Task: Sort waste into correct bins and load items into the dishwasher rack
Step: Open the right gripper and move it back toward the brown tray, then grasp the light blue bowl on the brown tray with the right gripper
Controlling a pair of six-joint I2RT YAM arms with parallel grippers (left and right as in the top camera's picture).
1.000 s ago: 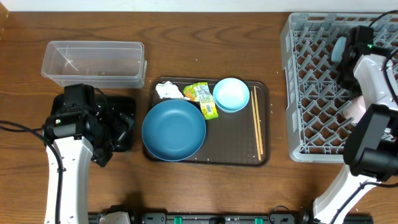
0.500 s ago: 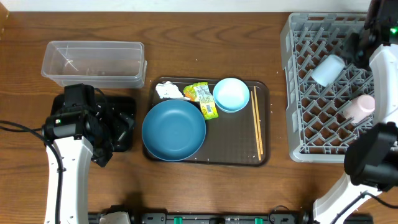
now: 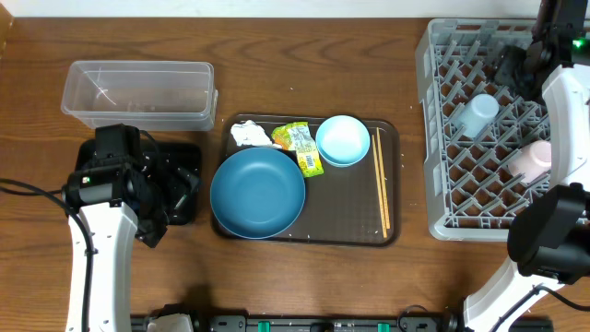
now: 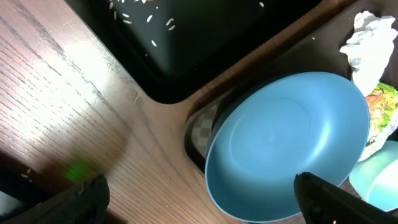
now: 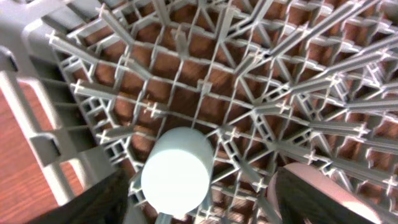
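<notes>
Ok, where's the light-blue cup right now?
In the overhead view, the light-blue cup sits inside the large grey plastic dishwasher rack at the right of the scene, up and left of the whitish cup.

The blue plate [image 4: 289, 140] sits at the brown tray's [image 4: 200, 134] corner, beside the black tray [image 4: 186, 56] (a few rice grains [image 4: 169, 23] inside).

From overhead, most of the black tray [image 3: 191, 155] is covered by the left arm [image 3: 101, 231], and the dishwasher rack [image 3: 433, 138] is cut off by the right edge. The whitish cup [image 3: 527, 159] is partly hidden under the right arm [image 3: 564, 101]. In the left wrist view the wrapper [image 4: 382, 115] and the light-blue bowl [image 4: 379, 177] are clipped by the right edge. The rim of the dark-blue plate [image 4: 286, 143] is partly hidden by one jaw of the left gripper [image 4: 199, 199], whose jaws are seen only as dark blurs.
</notes>
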